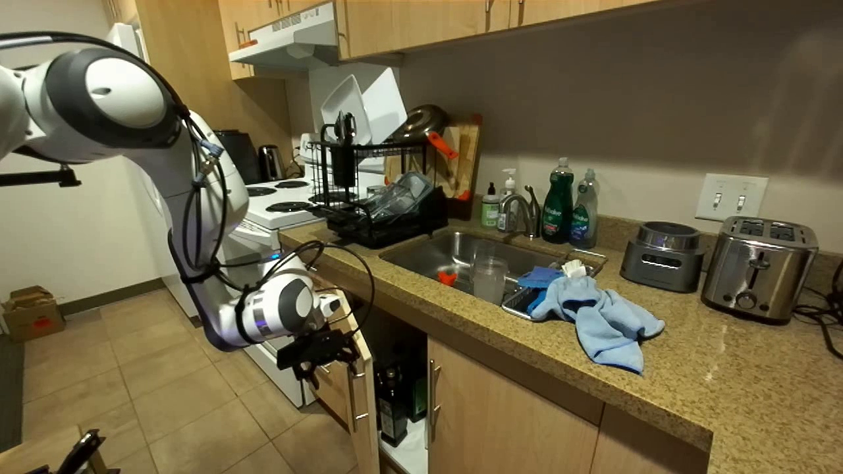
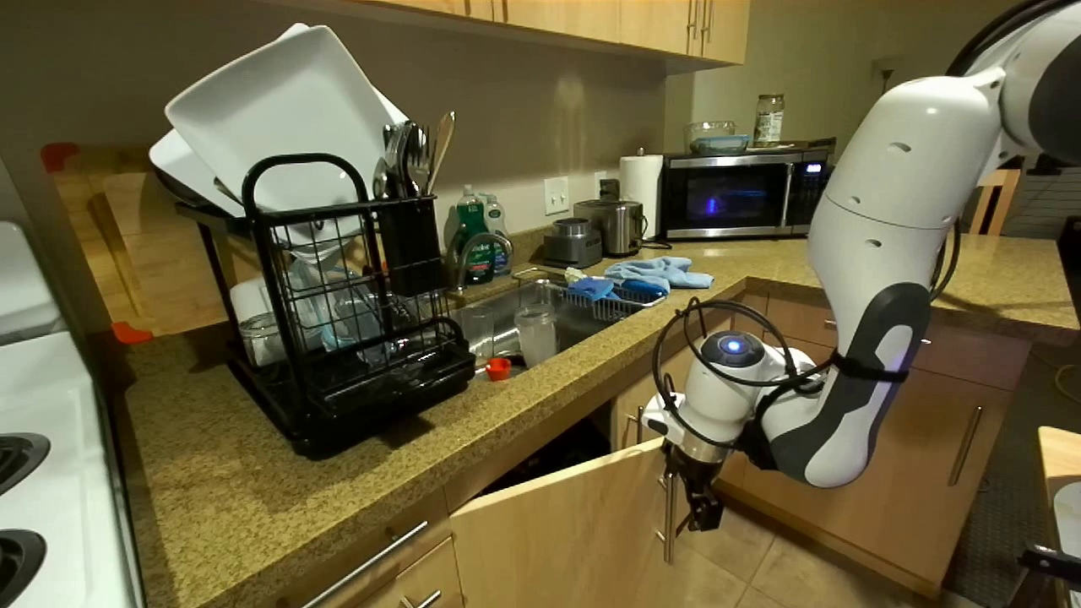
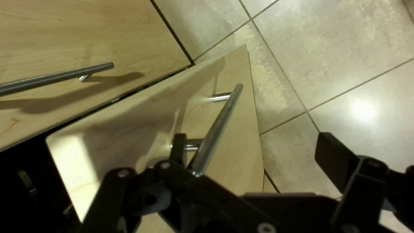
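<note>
My gripper (image 3: 255,149) is open, its two black fingers wide apart. It is by the bar handle (image 3: 218,129) of a light wood cabinet door (image 3: 129,126), which stands ajar under the sink. In the wrist view one finger lies on the door side of the metal bar, by a handle post. The other finger is out over the tiled floor. I cannot tell whether the finger touches the bar. In both exterior views the gripper (image 1: 319,355) (image 2: 701,502) hangs at the outer face of the door (image 1: 366,408) (image 2: 557,532), close to the handle (image 2: 670,515).
Dark bottles (image 1: 393,408) stand inside the cabinet. Another closed door with a bar handle (image 1: 433,395) is beside the opening. Above are the granite counter edge (image 1: 500,336), the sink (image 1: 428,253) and a black dish rack (image 2: 338,414). The stove (image 2: 51,380) stands beside the counter.
</note>
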Motion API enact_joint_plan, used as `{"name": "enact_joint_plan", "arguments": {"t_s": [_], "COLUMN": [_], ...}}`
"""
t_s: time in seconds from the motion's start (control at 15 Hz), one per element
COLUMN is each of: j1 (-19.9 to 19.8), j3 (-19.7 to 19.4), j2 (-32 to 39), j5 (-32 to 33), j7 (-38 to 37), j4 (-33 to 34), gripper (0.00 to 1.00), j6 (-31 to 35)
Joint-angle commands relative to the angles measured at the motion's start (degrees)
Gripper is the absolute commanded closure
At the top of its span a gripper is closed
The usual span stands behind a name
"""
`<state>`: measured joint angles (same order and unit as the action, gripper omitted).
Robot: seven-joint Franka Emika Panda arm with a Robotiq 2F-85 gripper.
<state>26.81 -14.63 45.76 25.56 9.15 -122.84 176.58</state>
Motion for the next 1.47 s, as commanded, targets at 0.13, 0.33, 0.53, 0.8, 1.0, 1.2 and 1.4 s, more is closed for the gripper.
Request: {"name": "enact_joint_plan", "arguments": {"t_s": [0.13,0.33,0.53,0.8,1.0,1.2,1.4], "j1": [0.7,0.6,1.1,4.4,7.6,11.2,13.5], "j3": [4.9,5.7,6.2,5.4,4.6,4.3,6.5], "j2": [-1.7,-2.9,-3.6,-3.6,-3.8,-4.2,-5.5], "j5": [-0.7,-0.8,-1.1,-1.6,-2.2,-2.8,-3.6], "j7": [-0.8,-1.3,-2.3,-5.8,-9.1,-12.3,-13.6], "j4": [-3.7,-5.4,-6.6,-7.8,-9.0,-10.5,-12.2], "gripper": [0.0,0.0,0.0,0.0,0.0,0.0,0.0], "j6": [-0.1,0.0,0.0,0.1,0.1,0.1,-1.1]}}
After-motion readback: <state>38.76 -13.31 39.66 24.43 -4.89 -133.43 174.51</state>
